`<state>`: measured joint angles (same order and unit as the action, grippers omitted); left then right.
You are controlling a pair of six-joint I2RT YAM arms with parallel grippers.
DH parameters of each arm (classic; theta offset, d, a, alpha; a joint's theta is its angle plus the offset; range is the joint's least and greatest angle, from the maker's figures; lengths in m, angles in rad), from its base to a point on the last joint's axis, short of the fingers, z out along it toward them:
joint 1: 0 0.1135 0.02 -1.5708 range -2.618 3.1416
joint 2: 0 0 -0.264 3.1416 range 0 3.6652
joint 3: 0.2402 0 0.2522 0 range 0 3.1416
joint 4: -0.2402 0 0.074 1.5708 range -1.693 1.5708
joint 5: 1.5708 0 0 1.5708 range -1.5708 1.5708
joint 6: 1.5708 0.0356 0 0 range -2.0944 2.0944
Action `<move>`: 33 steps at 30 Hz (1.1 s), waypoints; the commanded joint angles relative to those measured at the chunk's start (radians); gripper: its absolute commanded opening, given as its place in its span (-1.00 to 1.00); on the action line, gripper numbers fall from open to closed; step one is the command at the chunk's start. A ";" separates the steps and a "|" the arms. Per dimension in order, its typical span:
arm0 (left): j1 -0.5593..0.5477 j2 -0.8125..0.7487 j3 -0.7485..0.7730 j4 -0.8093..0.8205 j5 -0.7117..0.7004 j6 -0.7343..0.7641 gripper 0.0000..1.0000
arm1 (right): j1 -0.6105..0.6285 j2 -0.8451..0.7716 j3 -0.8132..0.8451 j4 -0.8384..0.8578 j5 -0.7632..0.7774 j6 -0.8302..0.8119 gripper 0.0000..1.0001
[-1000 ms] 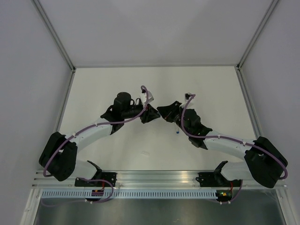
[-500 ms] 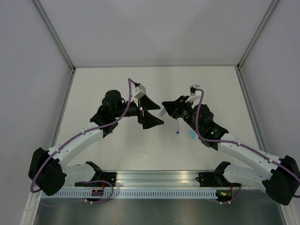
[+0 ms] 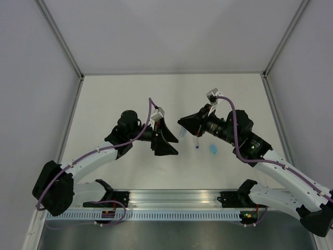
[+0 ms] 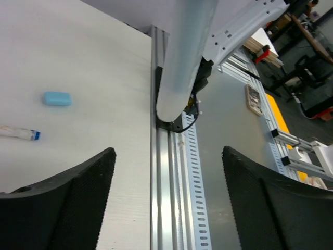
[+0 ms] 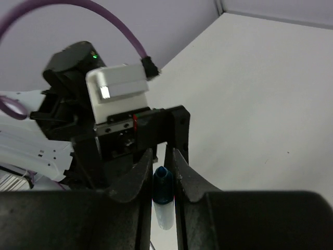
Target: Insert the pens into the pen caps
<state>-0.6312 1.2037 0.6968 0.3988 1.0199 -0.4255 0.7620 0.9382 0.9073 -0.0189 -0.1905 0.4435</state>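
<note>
We've got the left jaws [image 4: 168, 151] spread wide, nothing between them. The right jaws [image 5: 161, 156] are pinching a pale translucent pen with a dark blue tip [image 5: 163, 200], its tip up between the fingertips. The right wrist view shows that pinch, with the left arm's white camera block [image 5: 117, 86] facing it.

The left wrist view gives us what lies left of its jaws: a stubby pale blue pen cap [image 4: 57, 98] and, nearer, the blue-banded end of a white pen [image 4: 20, 134]. Both lie flat on the matte white table [image 3: 130, 94].

From above, both sit just on the arm-base side of the right jaws, apart from each other. Grey wall panels [image 3: 171, 31] enclose the table, and a slotted aluminium rail [image 3: 177, 197] edges it.
</note>
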 commanded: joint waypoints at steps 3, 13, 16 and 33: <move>-0.070 0.023 -0.028 0.238 0.120 -0.085 0.59 | 0.000 -0.026 0.087 -0.012 -0.188 -0.003 -1.00; -0.111 -0.042 -0.109 0.426 0.121 -0.127 0.25 | 0.002 -0.021 0.055 0.010 -0.279 0.021 -1.00; -0.111 -0.081 -0.152 0.503 0.088 -0.153 0.04 | 0.000 -0.038 0.006 0.071 -0.285 0.047 -1.00; -0.111 -0.058 -0.142 0.422 0.031 -0.115 -0.13 | 0.000 -0.084 -0.168 0.258 -0.313 0.179 -1.00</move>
<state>-0.7414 1.1408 0.5423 0.8597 1.0763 -0.5858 0.7616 0.8894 0.7410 0.1562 -0.4808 0.5831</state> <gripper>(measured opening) 0.422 0.227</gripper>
